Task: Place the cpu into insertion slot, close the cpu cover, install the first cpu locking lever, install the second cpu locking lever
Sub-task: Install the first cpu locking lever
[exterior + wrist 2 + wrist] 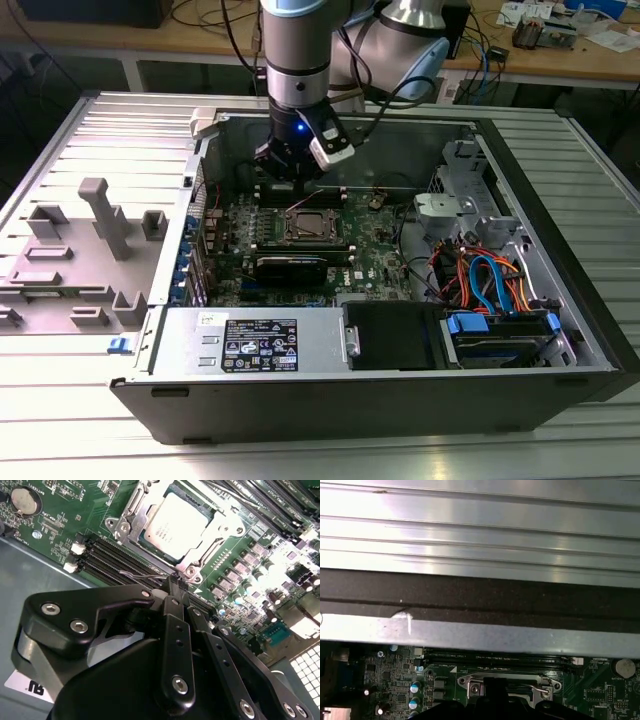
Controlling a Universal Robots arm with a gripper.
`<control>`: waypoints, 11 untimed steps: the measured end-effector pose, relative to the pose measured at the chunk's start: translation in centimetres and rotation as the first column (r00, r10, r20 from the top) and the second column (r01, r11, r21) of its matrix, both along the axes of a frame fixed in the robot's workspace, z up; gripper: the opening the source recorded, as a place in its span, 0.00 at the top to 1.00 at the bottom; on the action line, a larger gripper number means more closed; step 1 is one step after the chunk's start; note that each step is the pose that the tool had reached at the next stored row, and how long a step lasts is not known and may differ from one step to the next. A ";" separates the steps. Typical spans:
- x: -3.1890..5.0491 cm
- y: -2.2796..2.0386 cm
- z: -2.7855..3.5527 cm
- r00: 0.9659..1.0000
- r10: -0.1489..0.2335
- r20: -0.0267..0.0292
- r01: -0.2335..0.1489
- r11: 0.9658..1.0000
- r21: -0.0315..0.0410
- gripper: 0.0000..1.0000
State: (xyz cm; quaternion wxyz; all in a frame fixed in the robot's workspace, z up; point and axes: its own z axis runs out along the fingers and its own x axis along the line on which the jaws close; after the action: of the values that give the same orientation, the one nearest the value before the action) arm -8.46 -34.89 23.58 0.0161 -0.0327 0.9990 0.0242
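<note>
The cpu [172,525] lies flat in the insertion slot [305,228] on the green motherboard. The silvery cpu cover [220,532] is down over its edges. A thin wire locking lever [142,575] stands raised, slanting out over the memory slots, and its end sticks out past my gripper's tip. My gripper [172,582] is shut, its black fingers pressed together right at that lever. In the exterior view the gripper [292,178] hangs inside the open computer case, just behind the socket. The first wrist view shows the cover [510,682] with the gripper's dark body below it.
Black memory slots [115,557] flank the socket. A long black card [290,268] lies in front of it. A power supply [255,345] and a drive cage with cables [490,280] take up the case's front and right. A grey fixture [95,240] stands outside at the exterior view's left.
</note>
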 end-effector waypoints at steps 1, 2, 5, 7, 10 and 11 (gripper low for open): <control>0.04 0.01 0.00 1.000 0.000 0.000 0.000 1.000 0.000 0.89; 0.04 0.01 0.00 1.000 0.000 0.000 0.000 1.000 0.000 0.89; 0.21 0.03 -0.02 1.000 0.000 0.000 0.000 1.000 0.000 0.89; 0.26 0.03 -0.03 1.000 0.000 0.000 0.000 1.000 0.000 0.89; 0.43 0.03 -0.06 1.000 0.000 0.000 0.000 1.000 0.000 0.89; 0.52 0.03 -0.09 1.000 0.000 0.000 0.000 1.000 0.000 0.89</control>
State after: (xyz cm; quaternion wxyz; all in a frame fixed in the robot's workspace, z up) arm -7.94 -34.85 23.49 0.0161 -0.0328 0.9990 0.0242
